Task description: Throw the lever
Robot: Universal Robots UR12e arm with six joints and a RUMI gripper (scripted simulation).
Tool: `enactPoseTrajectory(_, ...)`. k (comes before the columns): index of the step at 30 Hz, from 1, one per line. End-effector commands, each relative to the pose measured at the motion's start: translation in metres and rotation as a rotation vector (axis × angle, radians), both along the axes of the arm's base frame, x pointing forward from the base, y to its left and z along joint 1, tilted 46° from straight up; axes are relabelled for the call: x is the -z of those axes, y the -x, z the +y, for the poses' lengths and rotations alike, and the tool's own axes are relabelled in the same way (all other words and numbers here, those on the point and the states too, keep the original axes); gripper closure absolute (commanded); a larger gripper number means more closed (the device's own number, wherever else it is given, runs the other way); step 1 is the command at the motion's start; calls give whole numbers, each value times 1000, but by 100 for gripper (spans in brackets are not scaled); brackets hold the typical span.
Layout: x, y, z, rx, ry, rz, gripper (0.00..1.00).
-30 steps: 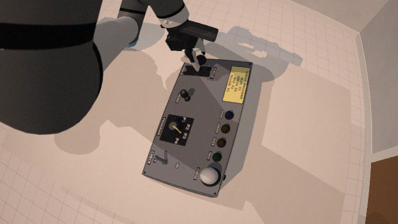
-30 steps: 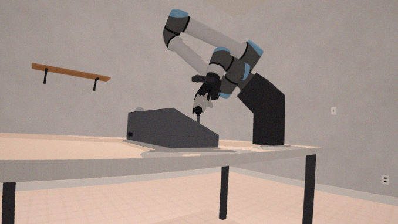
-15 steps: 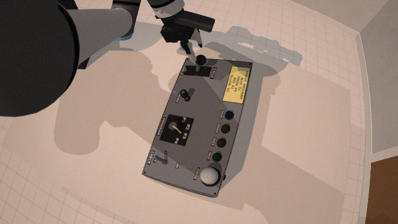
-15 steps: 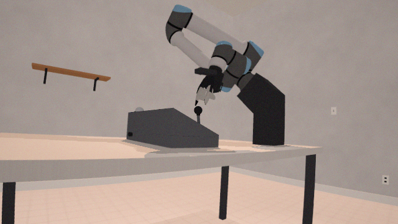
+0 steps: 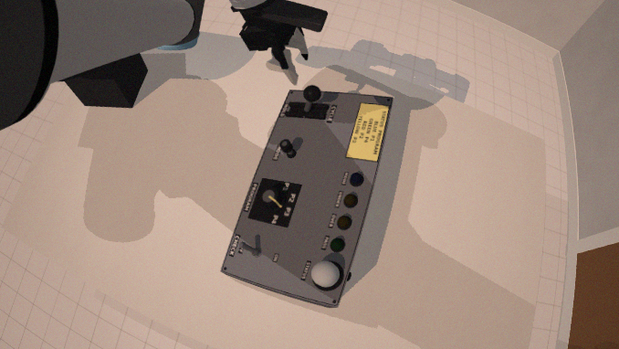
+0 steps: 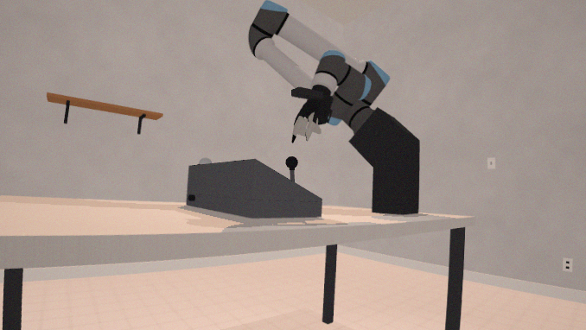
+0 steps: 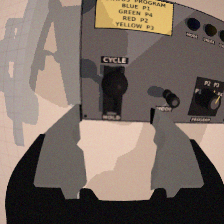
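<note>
The gripper's (image 5: 300,70) (image 6: 300,140) (image 7: 116,112) fingers stood partway apart, holding nothing. Beyond their tips, near but untouched, rose the black-knobbed lever (image 5: 311,94) (image 6: 291,162) (image 7: 114,84); farther outward, the grey console (image 5: 315,151) (image 6: 255,190) (image 7: 142,65) carried a yellow label (image 5: 368,132) (image 7: 134,16).

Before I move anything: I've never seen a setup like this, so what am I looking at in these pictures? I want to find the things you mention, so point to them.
One robot arm (image 6: 298,36) with a two-finger gripper (image 5: 292,68) (image 6: 306,131) (image 7: 116,107). The top picture looks down on the table (image 5: 183,283) (image 6: 216,250); the exterior one looks from the side; the wrist one looks out past the fingers.

On the table sits a grey control box (image 5: 315,183) (image 6: 255,190) (image 7: 137,65) with a ball-topped lever (image 5: 311,93) (image 6: 291,162) (image 7: 114,84), a dial (image 5: 269,196) (image 7: 214,103), switches, small lights and a yellow label (image 5: 367,132) (image 7: 134,16). The fingers stand apart, holding nothing, clear of the lever.
</note>
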State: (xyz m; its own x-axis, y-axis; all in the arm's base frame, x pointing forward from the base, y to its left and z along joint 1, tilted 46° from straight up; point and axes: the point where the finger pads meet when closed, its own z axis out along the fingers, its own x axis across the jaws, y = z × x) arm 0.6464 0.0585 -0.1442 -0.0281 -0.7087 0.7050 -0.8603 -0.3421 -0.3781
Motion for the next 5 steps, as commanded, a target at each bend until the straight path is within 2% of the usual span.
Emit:
enactPoseTrajectory(1, -1, 4, 1, 4, 0, 5, 56)
enactPoseTrajectory(5, 0, 3, 0, 4, 0, 5, 56)
